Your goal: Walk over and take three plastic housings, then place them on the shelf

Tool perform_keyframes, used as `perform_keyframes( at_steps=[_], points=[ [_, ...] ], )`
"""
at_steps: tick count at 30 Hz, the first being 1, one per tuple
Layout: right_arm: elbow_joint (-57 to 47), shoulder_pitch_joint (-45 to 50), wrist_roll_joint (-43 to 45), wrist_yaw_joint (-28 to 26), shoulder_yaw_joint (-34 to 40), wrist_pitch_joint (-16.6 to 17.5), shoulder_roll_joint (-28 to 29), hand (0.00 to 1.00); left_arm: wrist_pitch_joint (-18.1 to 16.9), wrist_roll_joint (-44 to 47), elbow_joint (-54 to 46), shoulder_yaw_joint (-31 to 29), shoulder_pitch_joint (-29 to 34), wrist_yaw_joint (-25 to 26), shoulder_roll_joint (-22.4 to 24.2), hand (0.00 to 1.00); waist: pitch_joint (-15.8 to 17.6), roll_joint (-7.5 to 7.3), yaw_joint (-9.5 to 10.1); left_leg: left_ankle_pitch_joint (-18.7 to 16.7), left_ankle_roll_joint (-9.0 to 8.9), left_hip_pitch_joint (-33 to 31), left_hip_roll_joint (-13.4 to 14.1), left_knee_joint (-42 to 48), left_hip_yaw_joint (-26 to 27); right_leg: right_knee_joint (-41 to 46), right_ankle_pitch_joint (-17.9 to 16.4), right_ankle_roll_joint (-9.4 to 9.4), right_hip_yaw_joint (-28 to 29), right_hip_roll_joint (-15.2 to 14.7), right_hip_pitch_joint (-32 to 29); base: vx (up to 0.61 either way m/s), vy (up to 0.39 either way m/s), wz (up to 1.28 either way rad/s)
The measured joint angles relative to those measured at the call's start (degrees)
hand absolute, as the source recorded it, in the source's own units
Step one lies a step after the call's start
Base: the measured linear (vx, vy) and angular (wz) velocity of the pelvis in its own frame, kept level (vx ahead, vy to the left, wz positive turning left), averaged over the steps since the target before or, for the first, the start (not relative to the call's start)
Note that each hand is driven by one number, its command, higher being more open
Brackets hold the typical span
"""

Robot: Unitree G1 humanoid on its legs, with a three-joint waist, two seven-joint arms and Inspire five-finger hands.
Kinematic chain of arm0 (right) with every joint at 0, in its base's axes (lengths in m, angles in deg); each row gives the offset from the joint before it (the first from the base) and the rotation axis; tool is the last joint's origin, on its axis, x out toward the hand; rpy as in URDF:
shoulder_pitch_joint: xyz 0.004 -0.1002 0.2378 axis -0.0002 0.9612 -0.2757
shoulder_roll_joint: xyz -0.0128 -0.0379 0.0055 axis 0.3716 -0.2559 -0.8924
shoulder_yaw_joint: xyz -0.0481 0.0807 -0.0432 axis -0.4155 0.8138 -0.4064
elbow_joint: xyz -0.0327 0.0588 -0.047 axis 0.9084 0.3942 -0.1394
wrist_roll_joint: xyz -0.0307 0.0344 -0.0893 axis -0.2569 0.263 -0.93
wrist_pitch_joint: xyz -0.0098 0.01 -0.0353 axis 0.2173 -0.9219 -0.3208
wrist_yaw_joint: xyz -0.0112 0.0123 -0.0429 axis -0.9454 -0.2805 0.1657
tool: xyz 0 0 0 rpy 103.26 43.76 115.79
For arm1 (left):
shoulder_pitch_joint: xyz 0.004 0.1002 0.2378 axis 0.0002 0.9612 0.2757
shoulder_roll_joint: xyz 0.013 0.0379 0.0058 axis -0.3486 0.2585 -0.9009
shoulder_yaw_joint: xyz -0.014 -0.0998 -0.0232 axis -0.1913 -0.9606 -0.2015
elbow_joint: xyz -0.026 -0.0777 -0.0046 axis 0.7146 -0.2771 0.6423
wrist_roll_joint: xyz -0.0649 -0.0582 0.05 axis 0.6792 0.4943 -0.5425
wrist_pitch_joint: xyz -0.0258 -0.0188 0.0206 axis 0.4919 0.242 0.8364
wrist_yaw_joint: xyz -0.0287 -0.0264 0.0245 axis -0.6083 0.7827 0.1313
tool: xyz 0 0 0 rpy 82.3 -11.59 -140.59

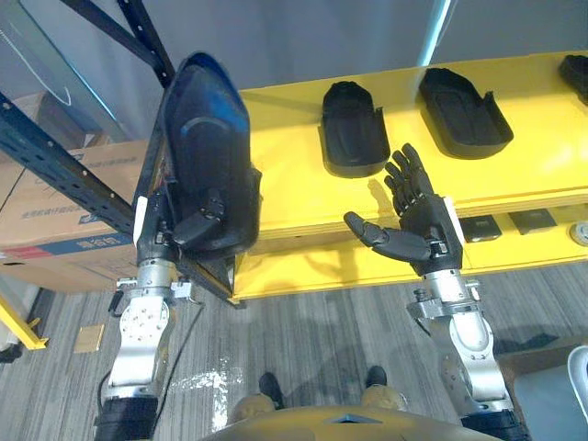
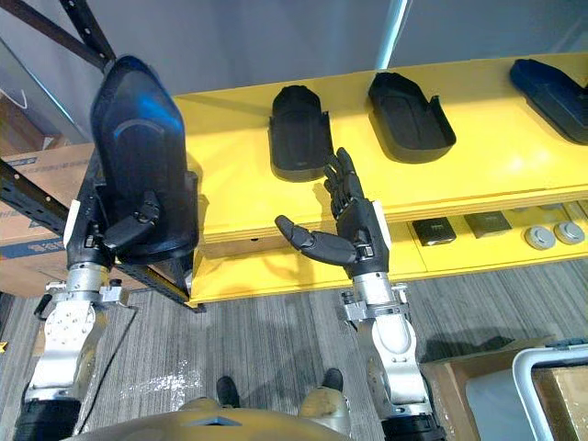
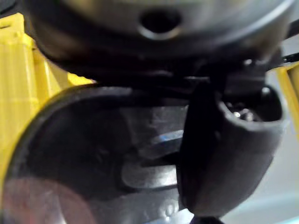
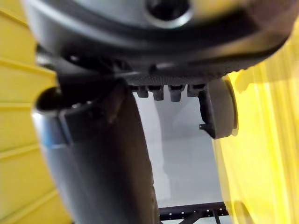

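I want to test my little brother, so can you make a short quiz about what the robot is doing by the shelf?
1. True or false: the right robot hand is gripping something.
2. Which one holds the black housing? A) left robot hand B) right robot hand C) nobody
3. Fill in: another housing lies on the ____ shelf.
Key: 1 false, it is open and empty; 2 A; 3 yellow.

Open room on shelf's left part
Shelf [image 2: 230,184] bare left of the left laid housing [image 1: 353,129] and along its front edge; blue rack beam [image 1: 55,161] crosses beside the left end.
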Motion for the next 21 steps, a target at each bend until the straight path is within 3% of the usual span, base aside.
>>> perform_keyframes(
  at_steps=[3, 5, 13, 17, 21],
  points=[
    [-0.6, -1.8, 0.3, -1.8, -0.6, -0.1, -2.3, 1.00, -0.1, 2.6, 7.2, 0.1, -8.6, 0.1, -1.7, 0.00, 1.4, 1.03, -0.06, 0.5, 0.31, -1.0, 0.0, 0.4, 0.3, 2.7, -0.5, -0.52, 1.1, -0.4, -2.4, -0.05, 0.008, -0.07],
    [-0.6, -4.0, 1.1, -3.7, -2.7, -0.6, -3.9, 1.00, -0.2, 7.4, 14.1, 0.1, -14.7, -0.4, -4.2, 0.00, 3.8, 1.48, -1.37, 0.5, 0.32, -1.1, 0.0, 1.6, 0.4, 6.3, -2.3, -0.92, 1.8, -1.2, -3.9, -0.10, -0.013, -0.05],
    [-1.4, -4.7, 3.3, -10.0, -8.1, -1.8, -4.6, 1.00, -0.2, 26.6, 20.8, 0.3, -21.3, -8.0, -6.7, 0.00, 5.8, 1.71, -3.28, 0.7, 0.42, -1.4, -0.6, 2.5, 3.1, 17.8, -7.5, -1.35, 5.6, -3.3, -10.7, -0.05, -0.035, -0.12],
    [-6.5, -4.7, 3.3, -12.8, -12.2, -2.7, -5.4, 1.00, -0.1, 34.4, 25.1, 1.4, -25.4, -9.5, -6.0, 0.00, 6.7, 1.43, -3.48, 0.8, 0.31, -1.9, -0.5, 2.6, 4.0, 20.6, -8.7, -1.62, 6.1, -4.1, -12.9, -0.03, -0.045, -0.08],
    [-11.0, -6.1, 3.2, -14.3, -15.9, -3.2, -5.5, 1.00, 1.3, 36.2, 26.6, 1.8, -27.7, -8.6, -5.1, 0.00, 8.3, 0.55, -3.87, 0.6, 0.37, -5.1, 0.0, 4.1, 4.6, 22.2, -9.1, -1.58, 6.2, -4.7, -15.7, -0.04, -0.037, 0.10]
  ],
)
